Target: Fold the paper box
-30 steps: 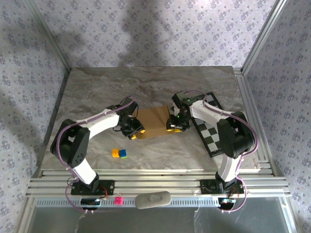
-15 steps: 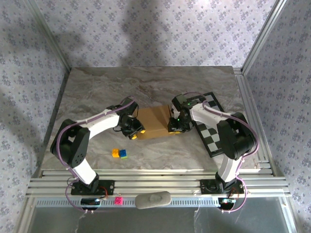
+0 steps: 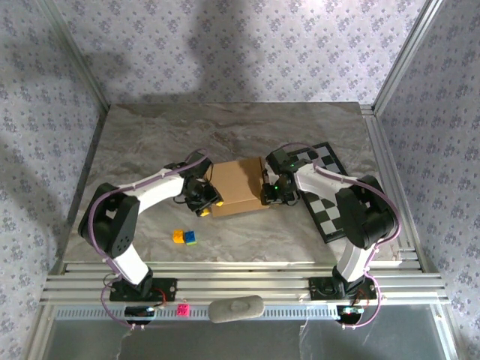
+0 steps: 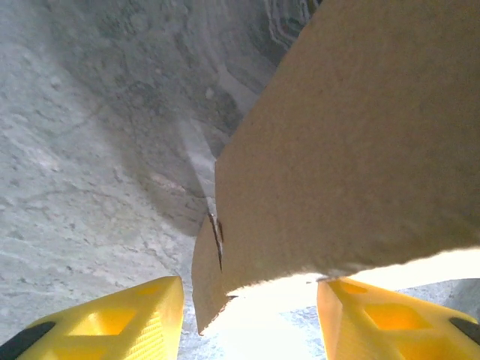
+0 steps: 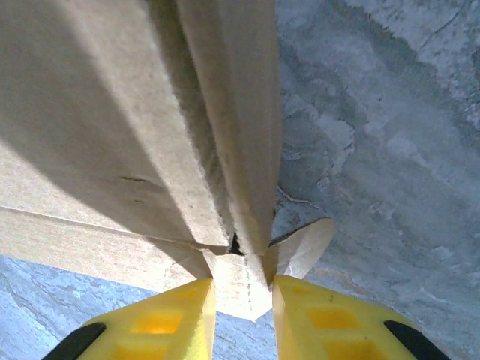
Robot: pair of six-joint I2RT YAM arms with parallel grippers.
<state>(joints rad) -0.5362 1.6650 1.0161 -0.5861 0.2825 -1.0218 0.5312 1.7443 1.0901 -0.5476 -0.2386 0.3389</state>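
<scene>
right gripper (image 5: 241, 294) clamps an end flap of the paper box (image 3: 238, 186), steadying it mid-table (image 3: 150, 135); left gripper (image 4: 247, 300), jaws apart, straddles the opposite corner, likely to fold that side.

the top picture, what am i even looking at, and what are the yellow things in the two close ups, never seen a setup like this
It looks down from above and behind two robot arms bolted at the near edge of a table. Between them lies a tan paper box that they are folding. A checkerboard lies to its right, two small coloured blocks nearer the arms. Each close-up comes from a camera on one arm's wrist; the yellow things are that gripper's two fingers. The right gripper pinches a flap of the box. The left gripper is open, one finger either side of a box edge, not clamping it.
</scene>
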